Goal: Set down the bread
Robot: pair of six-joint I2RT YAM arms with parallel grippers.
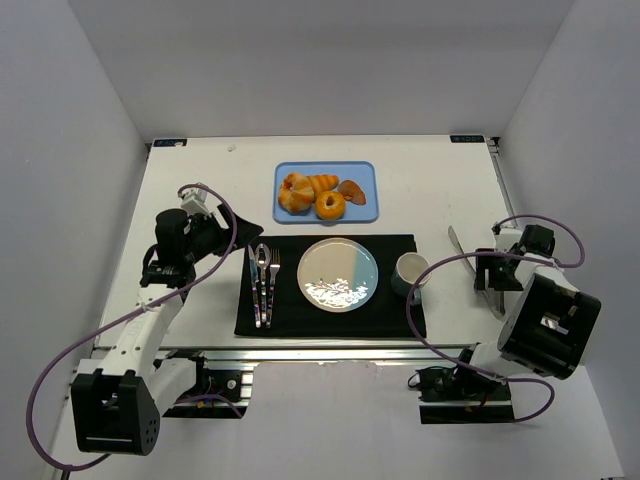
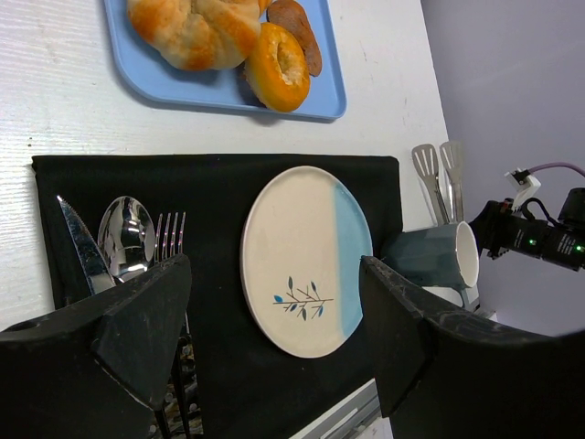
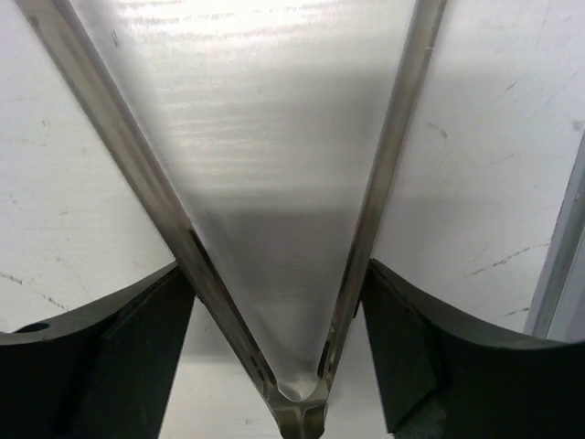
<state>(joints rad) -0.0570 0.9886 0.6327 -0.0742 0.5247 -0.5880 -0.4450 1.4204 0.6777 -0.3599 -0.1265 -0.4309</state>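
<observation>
Bread (image 1: 310, 192) on tray (image 1: 366, 170), far from right claw (image 3: 274, 283), seemingly astride tongs (image 3: 274, 137)

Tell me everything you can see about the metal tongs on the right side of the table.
The tongs are bare brushed steel: two thin arms joined at a rounded hinge, spreading in a V to slotted, spatula-like heads. They lie on the white table, right of the mug, heads toward the far side. The right claw straddles them near the hinge, a finger close beside each arm; whether they touch is unclear.
</observation>
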